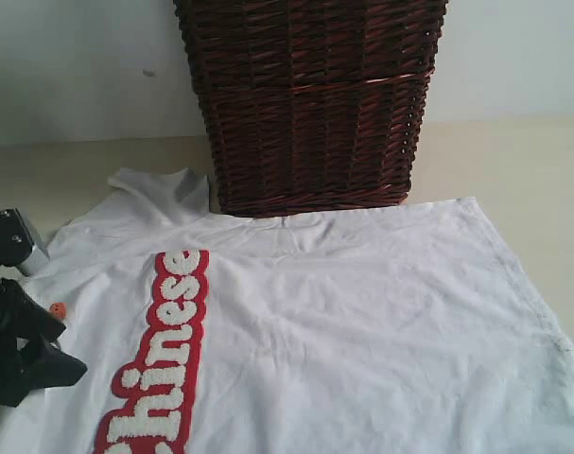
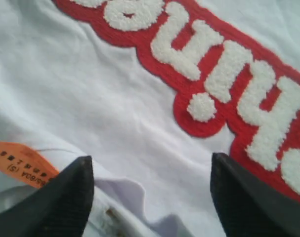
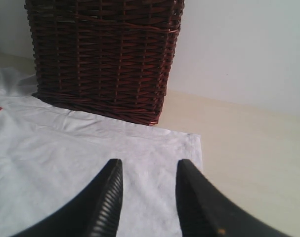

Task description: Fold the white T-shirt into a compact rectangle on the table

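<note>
The table (image 1: 518,175), pale beige, runs back to a light wall, and most of its near part is covered by the white T-shirt (image 1: 362,322), which lies spread out flat and wrinkled, chest side up. One sleeve (image 1: 164,194) is bunched at the far left, and the shirt's far edge runs right up to the foot of a dark brown wicker basket (image 1: 315,104) standing at the back of the table. A red band of fuzzy white lettering (image 1: 168,350) runs down the left part of the shirt. The left gripper (image 2: 152,200) sits low over the cloth beside that lettering, its jaws spread wide with nothing clamped between them. The right gripper (image 3: 147,197) is held up and back, pointing nearly level toward the basket, jaws partly apart and holding nothing. A small orange tag (image 2: 23,165) shows at the seam just beside one left finger (image 2: 65,202).
</note>
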